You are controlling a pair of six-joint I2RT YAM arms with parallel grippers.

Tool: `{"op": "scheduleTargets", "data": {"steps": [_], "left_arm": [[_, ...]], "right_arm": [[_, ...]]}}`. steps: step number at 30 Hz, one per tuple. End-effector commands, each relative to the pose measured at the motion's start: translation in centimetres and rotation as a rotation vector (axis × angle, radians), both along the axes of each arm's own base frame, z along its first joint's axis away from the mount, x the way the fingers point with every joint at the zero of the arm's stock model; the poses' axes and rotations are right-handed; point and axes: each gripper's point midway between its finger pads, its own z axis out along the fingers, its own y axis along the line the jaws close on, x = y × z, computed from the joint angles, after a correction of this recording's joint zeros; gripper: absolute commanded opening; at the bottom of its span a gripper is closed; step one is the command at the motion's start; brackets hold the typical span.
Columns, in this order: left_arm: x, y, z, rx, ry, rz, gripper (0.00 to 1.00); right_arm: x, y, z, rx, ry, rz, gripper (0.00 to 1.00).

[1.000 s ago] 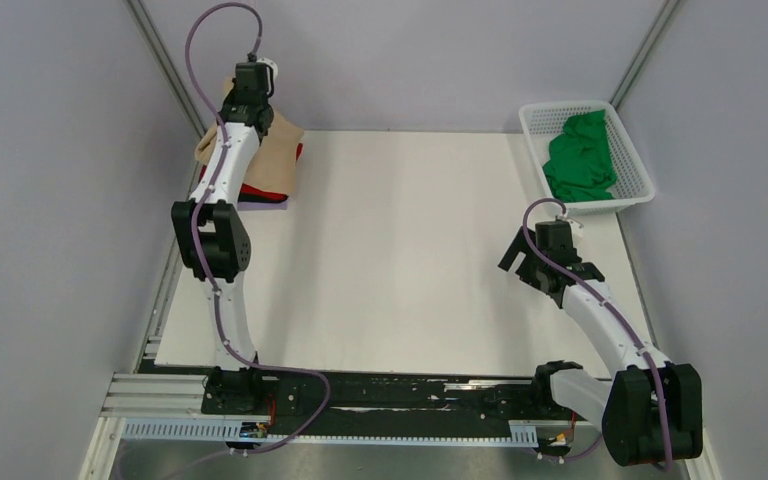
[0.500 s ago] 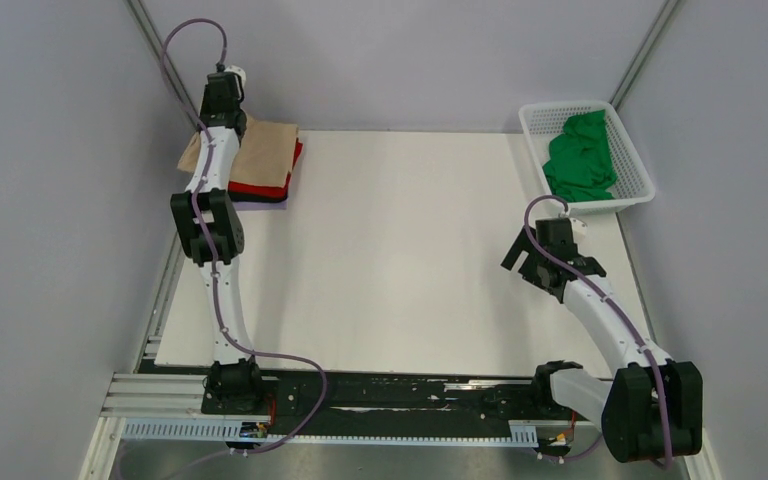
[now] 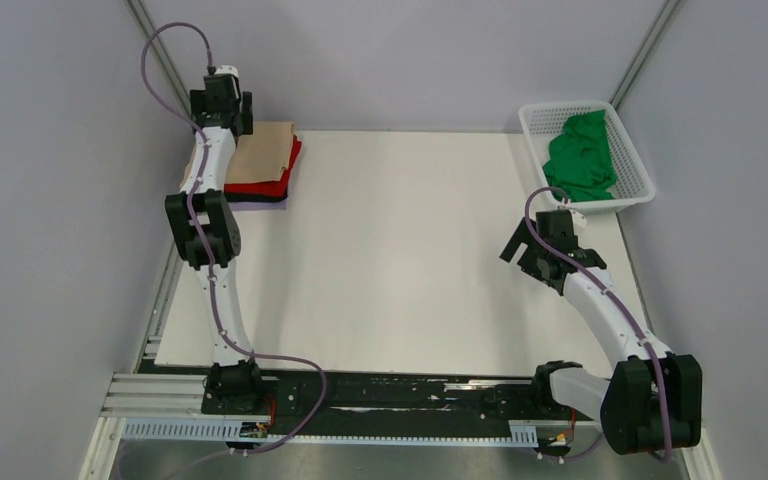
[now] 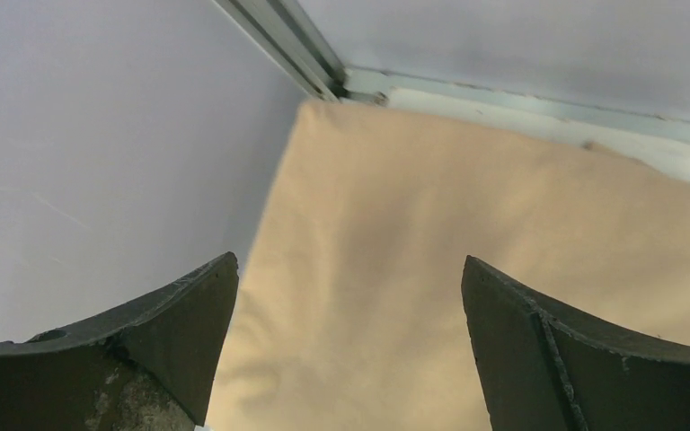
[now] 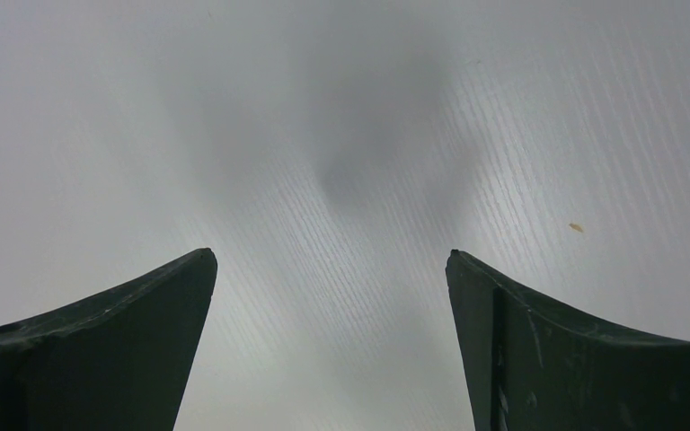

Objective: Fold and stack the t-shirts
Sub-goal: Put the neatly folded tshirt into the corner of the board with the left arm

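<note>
- Hovering over the far left corner of the desk [image 3: 400, 270], the left end effector [image 3: 221, 103] has its fingers [image 4: 144, 341] spread wide apart, and nothing is caught between them (its wrist camera shows only flat cloth below the gap).
- The tan t-shirt [image 3: 265, 152] lies folded flat on top of the stack in that far left corner, close along the desk's left edge. In the left wrist view its far corner reaches almost to the metal rail [image 4: 287, 45] at the foot of the wall.
- The red t-shirt [image 3: 266, 187] sits directly under the tan one, its folded edge showing along the near and right sides.
- Below the red is a thin dark layer [image 3: 260, 201], probably the dark t-shirt, though the strip is too slim to be sure.
- The green t-shirt [image 3: 580, 160] is crumpled and unfolded inside the white lattice basket [image 3: 535, 125] at the far right corner of the desk.
- The right end effector [image 3: 538, 255] hangs above the right side of the desk, near the basket's near end and well apart from the stack. Its fingers [image 5: 117, 341] stand apart and empty over bare desk surface.
</note>
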Motion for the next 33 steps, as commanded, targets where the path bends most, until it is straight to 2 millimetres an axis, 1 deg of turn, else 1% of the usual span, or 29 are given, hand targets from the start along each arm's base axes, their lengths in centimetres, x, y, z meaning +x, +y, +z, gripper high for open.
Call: {"op": "scheduleTargets", "data": {"steps": [1,2,3,4,5,7,8,9,11,12,13,14,19,21,23,25,26,27,28,29,30,31,32,33], "left_arm": [[-2.0,-4.5,6.6,-0.276,-0.179,-0.059,1.0],[-2.5,-5.0,4.8,-0.318,-0.16,-0.054,1.0],[-3.0,-6.2,5.8,-0.392,-0.192,-0.073,1.0],[-3.5,-6.8,4.1,-0.434,-0.171,-0.077,1.0],[-4.0,-8.0,4.6,-0.497,-0.186,-0.109,1.0],[-4.9,-9.1,3.3,-0.567,-0.169,-0.115,1.0],[-5.7,-9.3,2.2,-0.584,-0.143,-0.104,1.0],[-6.0,-9.4,1.7,-0.599,-0.134,-0.089,1.0],[-7.4,-9.5,-0.9,-0.615,-0.072,-0.057,1.0],[-7.6,-9.5,-1.2,-0.615,-0.067,-0.058,1.0],[-8.1,-9.8,-2.3,-0.62,-0.042,-0.062,1.0],[-8.2,-9.7,-2.8,-0.616,-0.032,-0.064,1.0],[-9.2,-11.0,-5.8,-0.649,0.063,-0.11,1.0],[-9.6,-11.5,-6.4,-0.66,0.086,-0.134,1.0],[-9.9,-11.8,-6.3,-0.662,0.094,-0.154,1.0],[-10.2,-11.7,-5.2,-0.65,0.082,-0.163,1.0],[-10.3,-11.7,-4.0,-0.64,0.064,-0.172,1.0],[-10.4,-11.6,-3.3,-0.635,0.056,-0.171,1.0],[-10.6,-11.7,-1.7,-0.628,0.029,-0.184,1.0],[-10.9,-11.8,-0.9,-0.626,0.022,-0.188,1.0],[-11.4,-12.0,1.1,-0.623,-0.014,-0.201,1.0],[-12.2,-12.2,3.1,-0.619,-0.047,-0.212,1.0],[-12.6,-12.7,3.9,-0.627,-0.062,-0.222,1.0],[-13.8,-13.1,5.7,-0.626,-0.098,-0.237,1.0]], "right_arm": [[1.9,0.5,2.9,0.029,-0.131,0.016,1.0],[2.0,0.7,2.9,0.038,-0.143,0.024,1.0],[2.2,1.0,3.0,0.048,-0.152,0.033,1.0],[2.4,1.2,3.0,0.058,-0.159,0.043,1.0],[2.5,1.4,2.9,0.064,-0.158,0.054,1.0],[2.6,1.6,2.9,0.064,-0.158,0.066,1.0],[2.6,1.5,2.8,0.059,-0.156,0.069,1.0],[2.6,1.4,2.7,0.053,-0.157,0.069,1.0],[2.5,1.3,2.6,0.045,-0.158,0.07,1.0],[2.4,1.2,2.5,0.043,-0.159,0.071,1.0],[2.3,1.2,2.4,0.04,-0.157,0.072,1.0],[2.3,1.1,2.3,0.038,-0.158,0.07,1.0],[2.1,1.2,1.6,0.041,-0.141,0.07,1.0],[2.2,1.3,1.6,0.047,-0.14,0.073,1.0],[2.3,1.4,1.8,0.048,-0.147,0.075,1.0],[2.5,1.4,2.2,0.048,-0.16,0.079,1.0],[2.6,1.4,2.5,0.048,-0.166,0.081,1.0],[2.7,1.4,2.8,0.048,-0.176,0.082,1.0],[2.7,1.4,3.1,0.048,-0.187,0.081,1.0],[2.8,1.4,3.5,0.049,-0.199,0.079,1.0],[2.8,1.4,3.9,0.051,-0.215,0.077,1.0],[2.8,1.4,4.4,0.052,-0.23,0.074,1.0],[2.8,1.3,4.8,0.053,-0.246,0.071,1.0],[2.8,1.3,5.2,0.053,-0.261,0.066,1.0]]}}
